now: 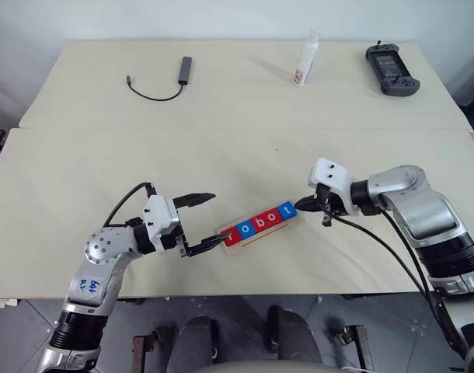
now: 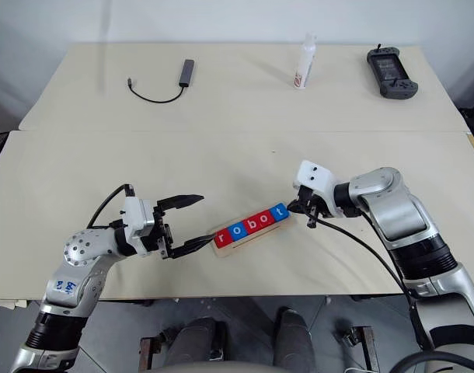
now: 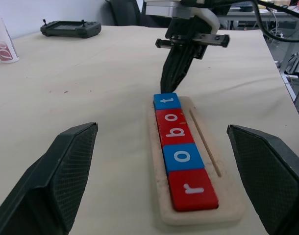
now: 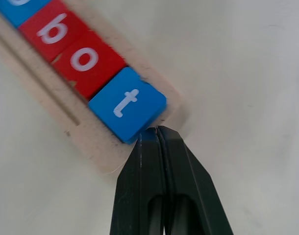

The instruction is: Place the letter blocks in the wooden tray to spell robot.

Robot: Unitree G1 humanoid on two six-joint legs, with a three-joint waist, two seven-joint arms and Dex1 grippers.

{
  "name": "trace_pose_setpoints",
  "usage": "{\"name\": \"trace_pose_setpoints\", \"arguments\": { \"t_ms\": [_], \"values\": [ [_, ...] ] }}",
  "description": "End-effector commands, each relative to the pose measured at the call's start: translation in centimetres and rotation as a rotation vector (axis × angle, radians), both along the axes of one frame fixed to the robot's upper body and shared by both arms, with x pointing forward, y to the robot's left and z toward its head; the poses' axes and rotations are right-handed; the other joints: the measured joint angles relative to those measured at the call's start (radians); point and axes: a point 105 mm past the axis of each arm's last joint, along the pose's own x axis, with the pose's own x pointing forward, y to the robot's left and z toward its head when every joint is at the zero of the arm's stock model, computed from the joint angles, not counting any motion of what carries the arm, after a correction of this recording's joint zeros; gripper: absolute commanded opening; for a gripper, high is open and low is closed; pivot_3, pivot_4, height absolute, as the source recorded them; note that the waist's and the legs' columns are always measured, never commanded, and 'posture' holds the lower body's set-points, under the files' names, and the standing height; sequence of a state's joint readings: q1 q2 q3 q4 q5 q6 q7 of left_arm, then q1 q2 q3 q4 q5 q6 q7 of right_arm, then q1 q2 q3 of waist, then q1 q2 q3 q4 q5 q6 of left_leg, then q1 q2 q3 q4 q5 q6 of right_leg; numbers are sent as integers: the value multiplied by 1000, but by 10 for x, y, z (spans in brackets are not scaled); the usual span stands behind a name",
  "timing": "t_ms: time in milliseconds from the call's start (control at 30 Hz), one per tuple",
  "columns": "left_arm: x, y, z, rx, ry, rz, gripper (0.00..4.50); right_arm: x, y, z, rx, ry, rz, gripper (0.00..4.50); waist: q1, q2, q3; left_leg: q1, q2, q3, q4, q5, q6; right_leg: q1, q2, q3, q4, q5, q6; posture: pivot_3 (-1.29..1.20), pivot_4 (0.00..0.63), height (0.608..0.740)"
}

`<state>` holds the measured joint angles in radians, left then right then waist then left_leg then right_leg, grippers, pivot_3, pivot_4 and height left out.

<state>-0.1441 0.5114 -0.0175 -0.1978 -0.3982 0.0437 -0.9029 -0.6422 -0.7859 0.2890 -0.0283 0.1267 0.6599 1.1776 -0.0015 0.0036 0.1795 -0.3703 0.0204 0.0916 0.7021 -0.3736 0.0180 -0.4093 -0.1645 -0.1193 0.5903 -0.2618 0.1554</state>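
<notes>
Glossy square letter blocks [image 3: 181, 147] fill the pale-wood tray [image 3: 228, 205] — right gripper [image 4: 157, 134] pressed together, left gripper [image 1: 204, 221] apart.

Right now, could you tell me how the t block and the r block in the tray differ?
The t block is blue; the r block is red. The t block sits at the end of the wooden tray by the shut right gripper, whose fingertips meet its edge; the r block sits at the end nearer the open left gripper. Both are square tiles with white lowercase letters, lying flat.
</notes>
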Motion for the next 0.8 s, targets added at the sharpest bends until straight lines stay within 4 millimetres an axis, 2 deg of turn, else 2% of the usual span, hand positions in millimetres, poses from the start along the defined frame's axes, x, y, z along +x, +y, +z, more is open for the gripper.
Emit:
{"name": "trace_pose_setpoints", "arguments": {
  "t_ms": [33,267,367,467,667,800],
  "values": [
    [-4,-2,9,-4,-46,-7,4500,-7,2,2,-8,5,29,37,0,0,0,0,0,0,0,0,0,0,0,0,0,0,0,0,150,740],
    [-5,-2,9,-4,-46,-6,4500,-6,0,6,-5,-9,19,37,-1,0,0,0,0,0,0,0,0,0,0,0,0,0,0,0,150,740],
    [-4,0,8,0,-45,1,4500,12,-7,18,11,-91,-31,37,-1,0,0,0,0,0,0,0,0,0,0,0,0,0,0,0,150,740],
    [-4,3,8,6,-43,6,4500,25,-6,21,39,-130,-42,37,-3,0,0,0,0,1,0,0,0,0,0,0,0,0,0,0,150,740],
    [-3,9,8,19,-40,17,4500,33,14,12,64,-122,61,37,-4,0,0,0,0,1,-1,0,0,0,0,0,0,0,0,0,150,740],
    [-3,11,9,22,-40,21,4500,31,19,2,36,-71,119,37,-3,0,0,0,0,0,-1,0,0,0,0,0,0,0,0,0,150,740]
  ]
}}
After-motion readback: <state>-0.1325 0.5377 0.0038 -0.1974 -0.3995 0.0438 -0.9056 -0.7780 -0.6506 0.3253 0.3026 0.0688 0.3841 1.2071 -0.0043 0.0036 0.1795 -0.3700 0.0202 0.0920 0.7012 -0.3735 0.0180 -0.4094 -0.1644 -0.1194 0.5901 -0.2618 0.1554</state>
